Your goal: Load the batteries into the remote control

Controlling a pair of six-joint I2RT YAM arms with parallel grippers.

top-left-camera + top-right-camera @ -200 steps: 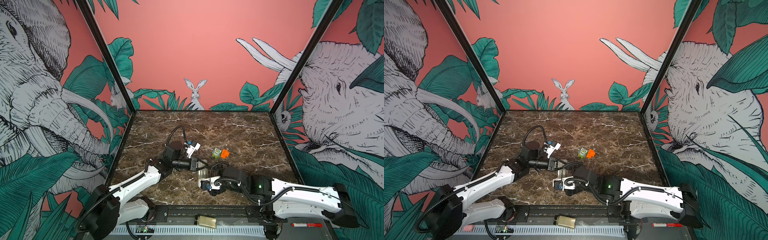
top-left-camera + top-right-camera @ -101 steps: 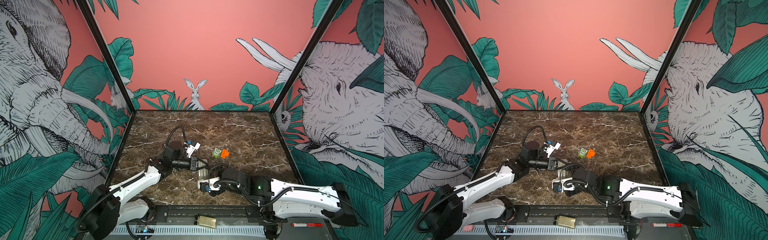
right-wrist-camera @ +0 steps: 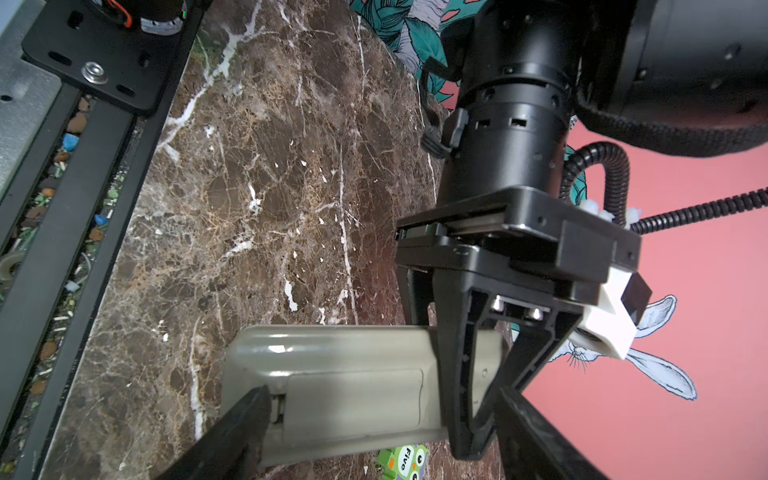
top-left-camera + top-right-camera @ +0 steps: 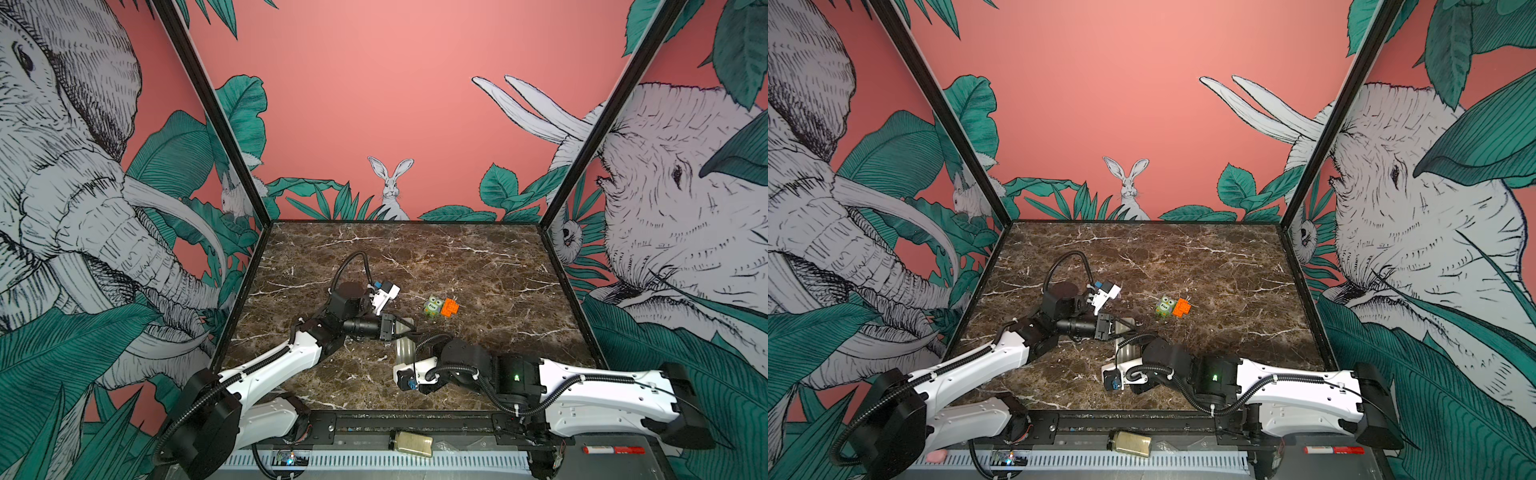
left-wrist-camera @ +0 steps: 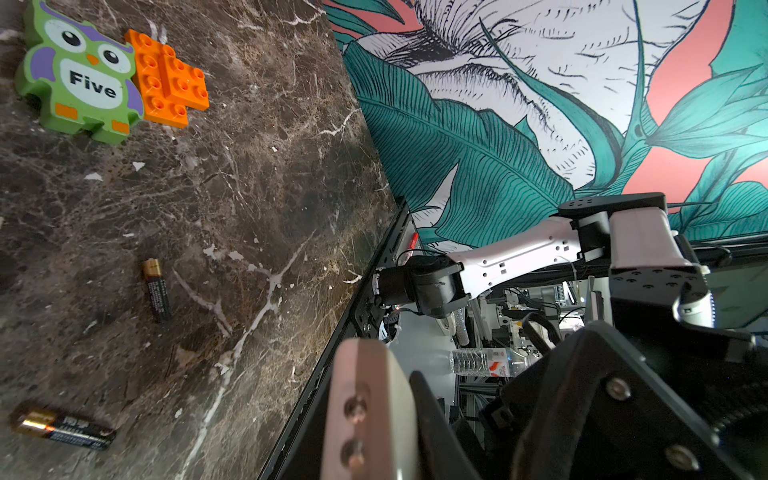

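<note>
Bright, even light; soft shadows on marble tabletop [image 4: 478, 266]. Small glare spot on remote control [image 3: 353, 395]. Wrist-view foregrounds blurred.

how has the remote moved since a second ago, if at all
No. In both top views the remote lies where it did, at the same spot down-left of the owl.

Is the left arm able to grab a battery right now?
Probably not: the left gripper is shut on the remote control. The batteries lie uncovered on the marble table, but it'd have to let go first.
</note>
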